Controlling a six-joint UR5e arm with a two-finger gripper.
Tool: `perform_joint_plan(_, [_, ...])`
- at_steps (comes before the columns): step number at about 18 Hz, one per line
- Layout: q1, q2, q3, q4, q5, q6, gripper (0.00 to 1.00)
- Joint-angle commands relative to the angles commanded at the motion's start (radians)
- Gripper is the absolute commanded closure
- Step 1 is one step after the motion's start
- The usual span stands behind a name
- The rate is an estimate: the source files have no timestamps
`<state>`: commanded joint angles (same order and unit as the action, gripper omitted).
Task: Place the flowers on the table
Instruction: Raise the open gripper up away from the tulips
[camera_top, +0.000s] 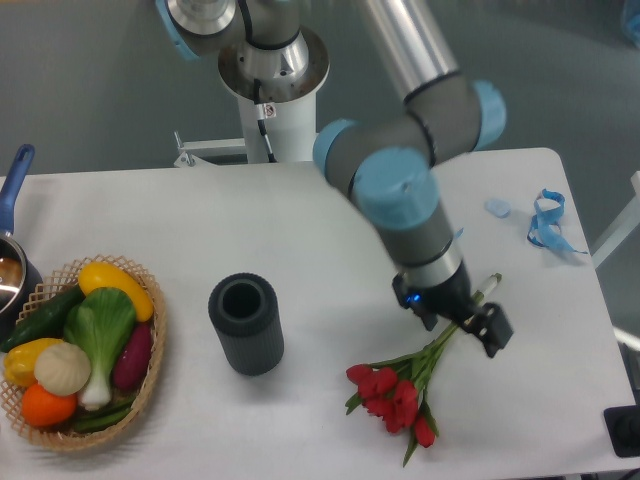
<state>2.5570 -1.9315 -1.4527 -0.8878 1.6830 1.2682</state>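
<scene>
far left of the gripper sits a pan (12, 262), then a basket (150, 385) of vegetables, then a dark cylinder (246, 325) standing upright. the flowers (400, 392) lie on the table (300, 230), heads lower left. the gripper (478, 322) is open above their stem ends; it does not grip them. a blue ribbon (546, 220) lies beyond, upper right.

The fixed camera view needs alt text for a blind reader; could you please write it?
A robot gripper is open above the stems of red tulips lying on a white table. A dark cylinder and a vegetable basket sit left.
</scene>
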Motion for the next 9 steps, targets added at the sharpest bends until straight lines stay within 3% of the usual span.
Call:
perform_joint_plan(5, [0.153,0.133,-0.023,-0.216,-0.137,0.26,0.0])
perform_joint_plan(9, [0.247,0.195,-0.058,-0.263,-0.212,0.447,0.0])
